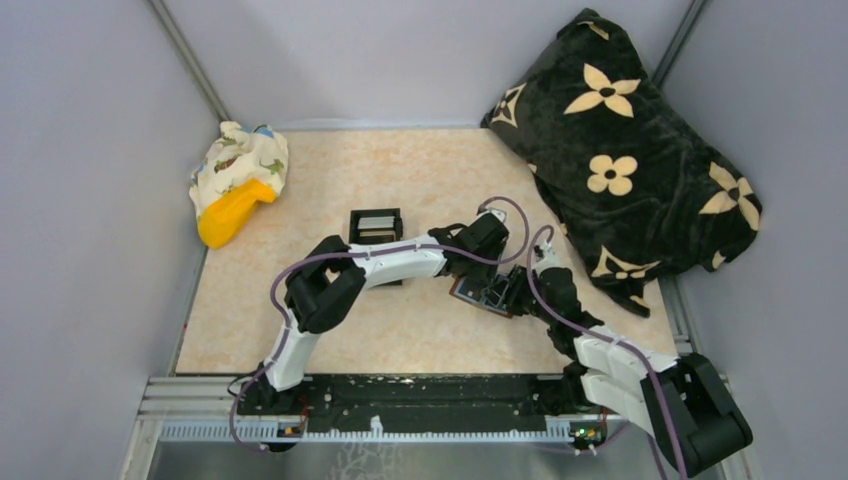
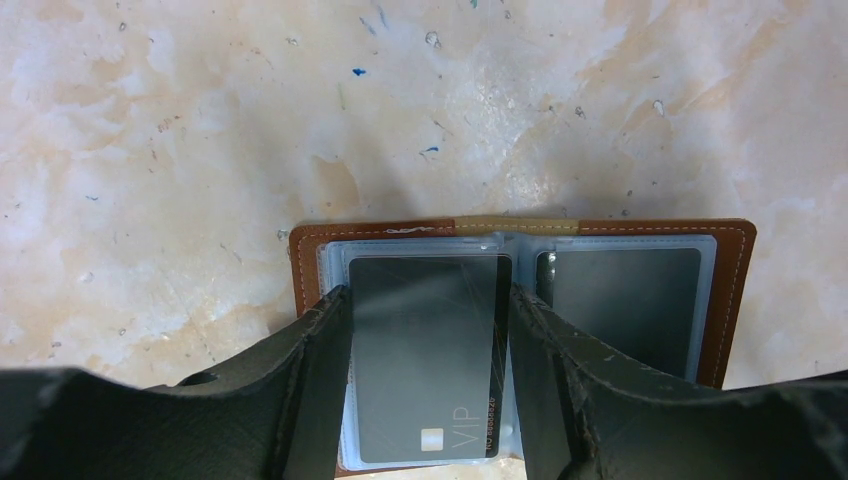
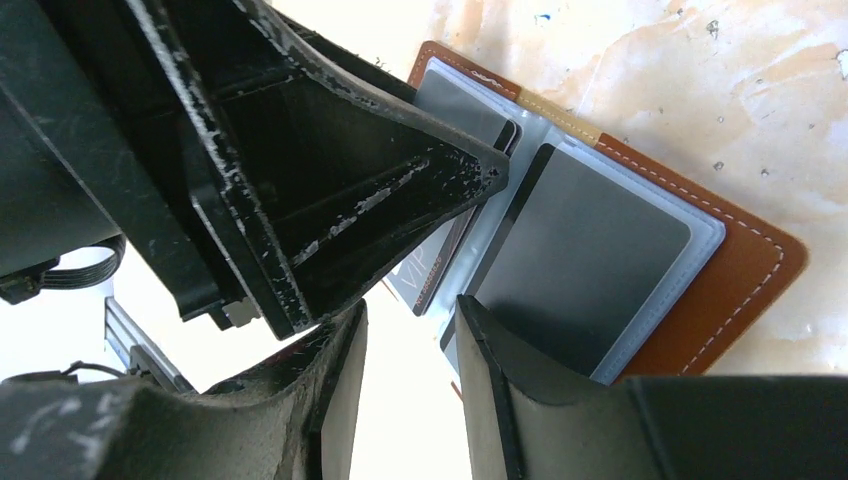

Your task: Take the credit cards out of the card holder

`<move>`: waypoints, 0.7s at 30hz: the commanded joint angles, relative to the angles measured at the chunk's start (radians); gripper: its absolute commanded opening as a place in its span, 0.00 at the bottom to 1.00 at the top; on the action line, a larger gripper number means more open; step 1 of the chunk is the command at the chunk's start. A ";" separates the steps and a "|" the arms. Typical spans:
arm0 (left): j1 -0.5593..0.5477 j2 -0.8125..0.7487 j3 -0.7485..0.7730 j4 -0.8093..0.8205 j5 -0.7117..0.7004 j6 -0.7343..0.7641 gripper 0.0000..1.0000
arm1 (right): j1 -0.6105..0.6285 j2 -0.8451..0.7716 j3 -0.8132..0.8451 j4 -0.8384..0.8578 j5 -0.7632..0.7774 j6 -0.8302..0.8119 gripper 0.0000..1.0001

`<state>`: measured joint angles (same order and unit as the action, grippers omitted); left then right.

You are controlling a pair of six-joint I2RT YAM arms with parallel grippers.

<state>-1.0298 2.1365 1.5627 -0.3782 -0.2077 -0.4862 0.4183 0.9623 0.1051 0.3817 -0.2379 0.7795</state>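
While the table (image 1: 333,341) carries a blanket (image 1: 640,150) at its far right, the holder (image 2: 310,270) lies open and flat on it, right of centre, under both wrists. Left gripper (image 2: 428,302): jaws apart, one finger along each long edge of the VIP card (image 2: 430,350) in the left page; whether they pinch it cannot be told. Right gripper (image 3: 410,312): jaws apart, nothing between them, just beside that card's corner. Second card (image 2: 625,300): in the other page's sleeve.
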 commanded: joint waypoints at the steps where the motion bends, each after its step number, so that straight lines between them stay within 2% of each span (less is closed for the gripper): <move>1: 0.005 0.087 -0.062 -0.031 0.095 -0.035 0.00 | 0.008 0.052 0.024 0.145 0.008 0.017 0.38; 8: 0.006 0.086 -0.058 -0.033 0.092 -0.032 0.00 | 0.028 0.138 0.031 0.188 0.015 0.002 0.38; 14: 0.007 0.088 -0.057 -0.031 0.106 -0.030 0.00 | 0.068 0.212 0.073 0.155 0.061 -0.033 0.39; 21: 0.008 0.086 -0.055 -0.032 0.113 -0.024 0.00 | 0.071 0.249 0.056 0.238 0.054 -0.035 0.39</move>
<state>-1.0134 2.1349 1.5589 -0.3531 -0.1665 -0.4957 0.4759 1.1866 0.1337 0.5385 -0.2058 0.7658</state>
